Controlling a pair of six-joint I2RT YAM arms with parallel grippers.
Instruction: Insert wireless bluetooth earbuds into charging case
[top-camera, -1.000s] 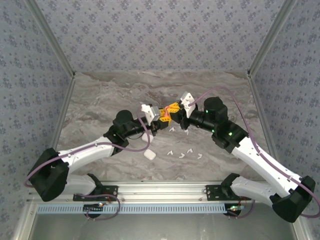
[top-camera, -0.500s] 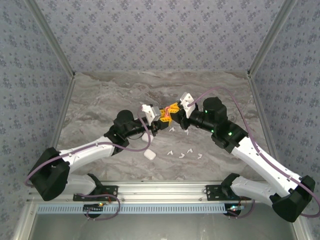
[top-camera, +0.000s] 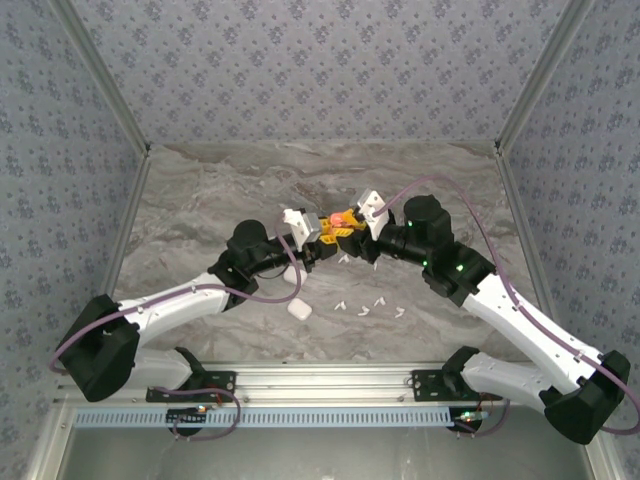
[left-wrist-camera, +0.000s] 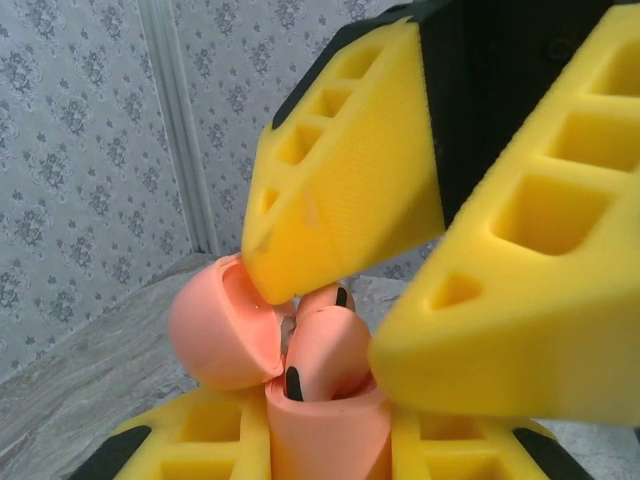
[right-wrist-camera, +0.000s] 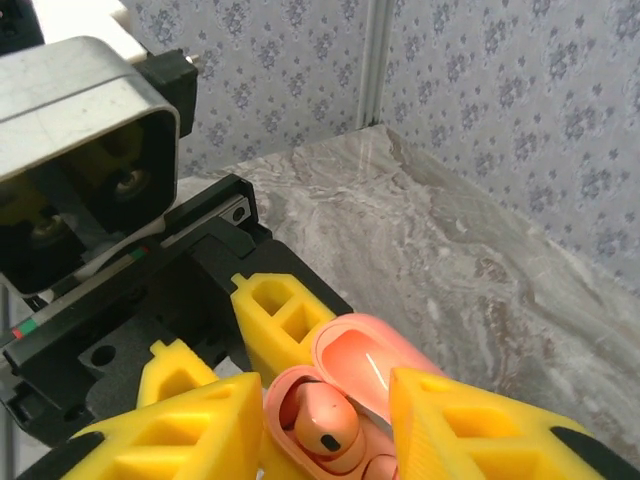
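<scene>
Open coral charging case (right-wrist-camera: 360, 362), upright, lid swung back, coral earbuds (right-wrist-camera: 325, 425) seated inside; white earbuds (top-camera: 362, 310) lie scattered on the desk (top-camera: 200, 200) at its 6 o'clock.

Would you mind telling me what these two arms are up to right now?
They are loading a coral charging case at the middle of the table. The left hand grips the case's body with its lid flipped open. The right hand is open right at it, with a coral earbud seated inside. Several white earbuds and two white cases lie on the marble table.
</scene>
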